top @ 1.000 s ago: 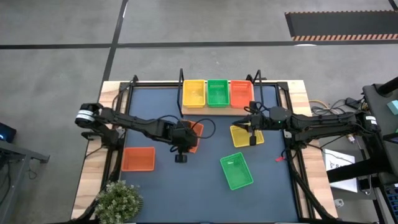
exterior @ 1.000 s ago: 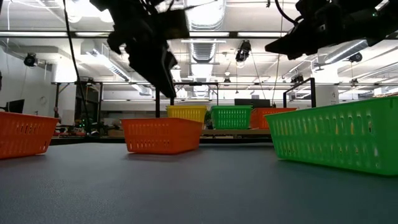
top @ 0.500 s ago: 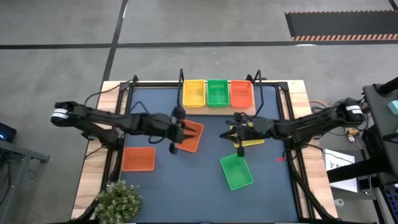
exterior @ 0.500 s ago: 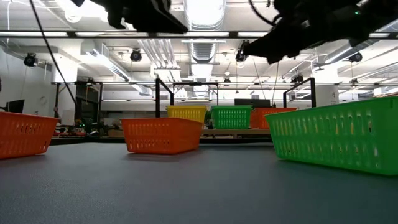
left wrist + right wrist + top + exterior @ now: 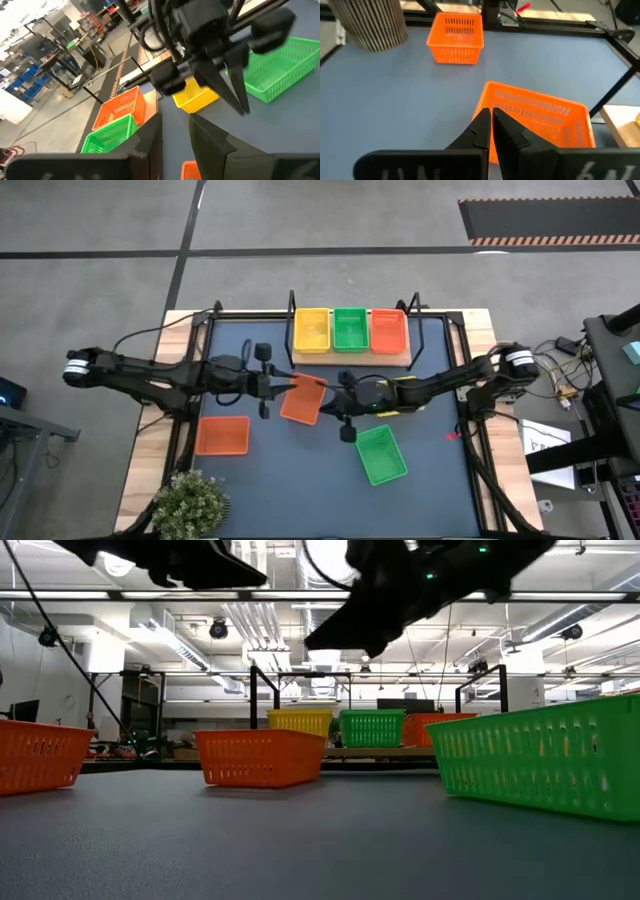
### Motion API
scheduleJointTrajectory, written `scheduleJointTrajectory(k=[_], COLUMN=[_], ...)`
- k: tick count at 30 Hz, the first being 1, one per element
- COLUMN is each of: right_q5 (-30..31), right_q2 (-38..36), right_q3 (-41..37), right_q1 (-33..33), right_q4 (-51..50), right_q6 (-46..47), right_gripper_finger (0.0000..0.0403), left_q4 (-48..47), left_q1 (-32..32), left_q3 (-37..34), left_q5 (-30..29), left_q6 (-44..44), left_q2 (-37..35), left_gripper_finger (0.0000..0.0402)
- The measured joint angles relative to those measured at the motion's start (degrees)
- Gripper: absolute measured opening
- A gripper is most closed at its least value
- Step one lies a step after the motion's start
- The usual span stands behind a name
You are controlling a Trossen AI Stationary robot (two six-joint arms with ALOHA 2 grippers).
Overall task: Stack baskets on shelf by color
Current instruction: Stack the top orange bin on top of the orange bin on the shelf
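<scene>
Centre of the dark blue tabletop [image 5: 300, 470]: a red-orange mesh plastic basket [image 5: 303, 398] sits flat, its long axis tilted slightly off the table's front-to-back line, one short end toward the light wooden shelf board [image 5: 351, 357]. The right gripper [image 5: 345, 417] hangs just beside it on the right-arm side, apart from it, fingers pressed together with nothing between them. The left gripper [image 5: 263, 381] hovers just off the basket's other side, fingers narrowly parted, empty. A yellow mesh basket [image 5: 395, 396] lies under the right arm, mostly covered, so its heading is hard to call. A green mesh basket [image 5: 380, 455] lies near the front, another red-orange basket [image 5: 221, 436] front-left. On the shelf stand yellow [image 5: 311, 330], green [image 5: 349, 329] and red-orange [image 5: 388, 330] baskets, side by side.
</scene>
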Motion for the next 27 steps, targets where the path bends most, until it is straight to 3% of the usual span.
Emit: scheduleJointTrajectory(k=[5,14,21,27], right_q5=[1.4,3.4,2.1,0.8], right_q2=[6.1,15.7,21.9,26.2], right_q3=[7.9,24.4,31.3,34.0], right_q1=[0.0,0.0,0.0,0.0], right_q4=[-7.3,-24.4,-26.8,-26.9], right_q6=[0.2,2.4,4.4,5.6], right_gripper_finger=[0.0035,0.0131,0.018,0.0186], left_q4=[0.3,1.2,1.0,1.4], left_q1=[-0.1,-0.1,-0.1,-0.1], left_q3=[-2.7,-5.6,-6.9,-6.9], left_q5=[-0.2,-0.3,-0.3,-0.3], left_q6=[-1.8,-4.5,-4.5,-4.5], left_q2=[-4.5,-10.0,-12.2,-12.0], left_gripper_finger=[0.0081,0.0081,0.0081,0.0081])
